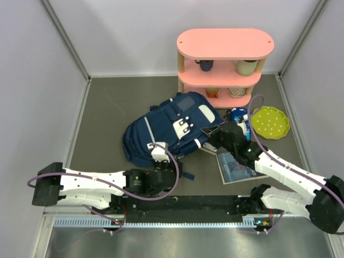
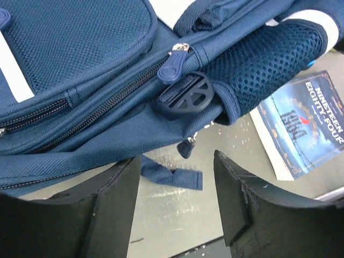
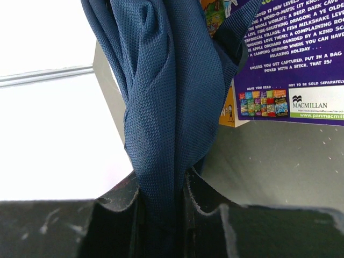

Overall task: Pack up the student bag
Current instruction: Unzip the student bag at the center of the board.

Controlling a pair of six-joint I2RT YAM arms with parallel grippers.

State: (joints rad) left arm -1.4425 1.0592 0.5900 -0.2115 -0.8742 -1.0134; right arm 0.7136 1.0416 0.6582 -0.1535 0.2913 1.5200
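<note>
Right fingers: clenched on a bunched fold of navy mesh from the student bag, which hangs limp between them.
Left fingers: released and spread, grasping nothing; a loose strap end lies on the surface between them.
Bag position: flat on its back just in front of the pink shelf, with one end near the shelf's foot.
Handling: we judge it soft, floppy and bulky, and not fragile; the cloth will sag and bunch rather than lift as one piece.
Hold points: a fabric fold, a strap, or the zip pull to open it.
Right arm: stretched towards the shelf, wrist close in front of it.
Left arm: lying low, well away from the shelf, wrist at the bag's far side from it.
</note>
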